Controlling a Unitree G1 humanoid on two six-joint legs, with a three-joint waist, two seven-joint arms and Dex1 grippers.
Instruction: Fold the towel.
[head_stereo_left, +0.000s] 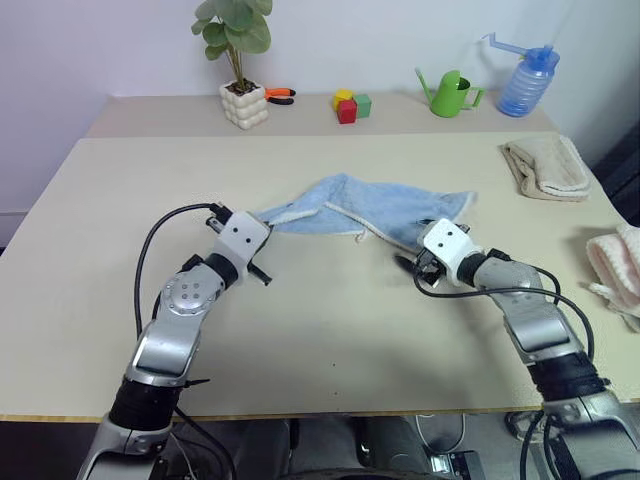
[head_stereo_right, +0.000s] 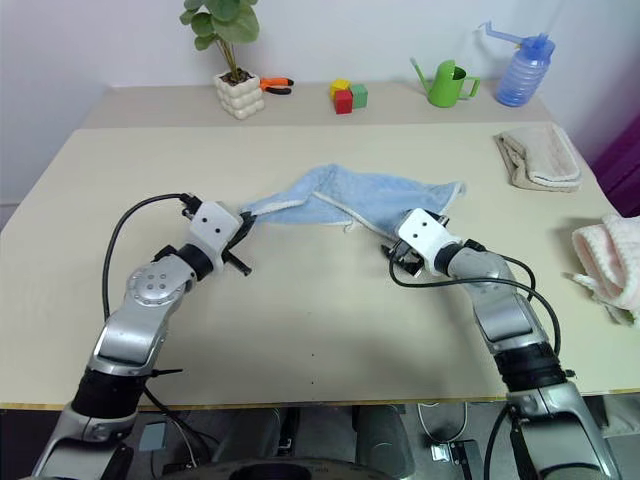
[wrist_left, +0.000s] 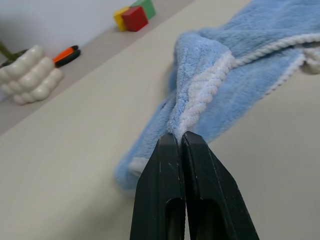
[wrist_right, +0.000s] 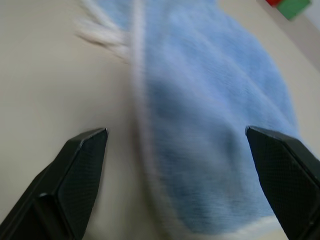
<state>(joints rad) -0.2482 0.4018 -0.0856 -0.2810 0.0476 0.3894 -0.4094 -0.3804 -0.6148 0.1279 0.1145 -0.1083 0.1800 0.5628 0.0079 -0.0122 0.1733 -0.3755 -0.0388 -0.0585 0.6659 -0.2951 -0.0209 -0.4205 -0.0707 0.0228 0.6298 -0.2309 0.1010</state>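
Light blue towel (head_stereo_left: 375, 212) bunched and rumpled across the middle of the beige table (head_stereo_left: 320, 330), whitish edging snaking along its near side, upper right corner lying flat toward centre right of the frame. Left hand (wrist_left: 181, 142) clamped tight on the towel's left end, black fingers (wrist_left: 165, 200) pressed together with the corded edging pinched between them; that corner drawn out to a taut point at centre left of the head view, the fingertips themselves hidden there behind the white wrist block. Right hand (wrist_right: 175, 135) spread wide, holding nothing, poised over the towel's lower right edge, one finger above bare table and the other above blue cloth; contact with the cloth impossible to judge through the blur. Dark printed mark and loop not made out anywhere in the folds. Along the top of the frame: potted plant (head_stereo_left: 238, 60) in a knobbly white pot, orange-handled tool (head_stereo_left: 280, 96) partly hidden behind it, coloured blocks (head_stereo_left: 350, 104), green watering can (head_stereo_left: 452, 93), blue bottle (head_stereo_left: 527, 78). Beige folded towel (head_stereo_left: 545, 167) at upper right; pink fluffy towel (head_stereo_left: 618, 270) cut off by the right edge.
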